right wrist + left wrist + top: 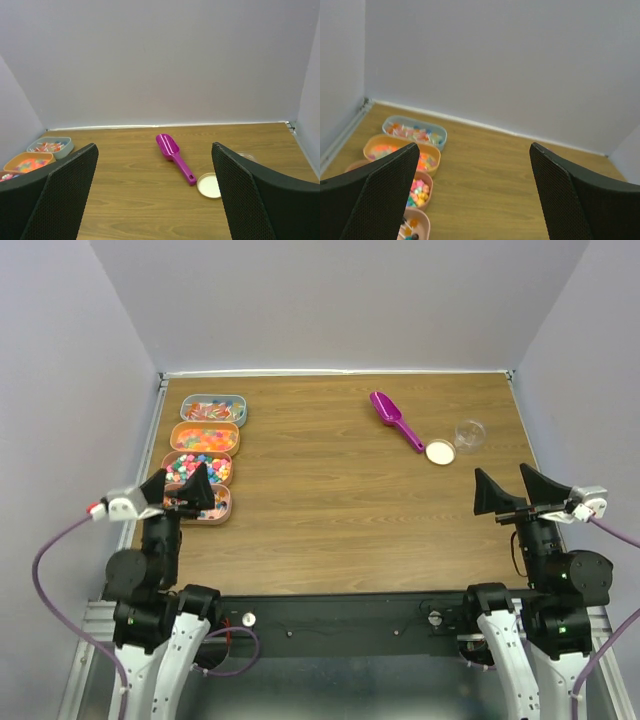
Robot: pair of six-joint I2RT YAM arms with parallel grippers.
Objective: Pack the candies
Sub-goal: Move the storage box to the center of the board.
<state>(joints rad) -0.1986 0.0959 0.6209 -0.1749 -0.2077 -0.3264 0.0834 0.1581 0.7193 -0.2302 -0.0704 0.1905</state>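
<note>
Candies (205, 440), tiny and multicoloured, fill four oval plastic trays (241, 410). You see the left gripper (178, 488) and the right gripper (512, 490) wide open, empty.

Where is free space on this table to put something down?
Bare: the middle of the wooden table, between the four oval candy trays at left and the magenta plastic scoop, round cream lid and clear cup at right. Crowded: the left edge.
</note>
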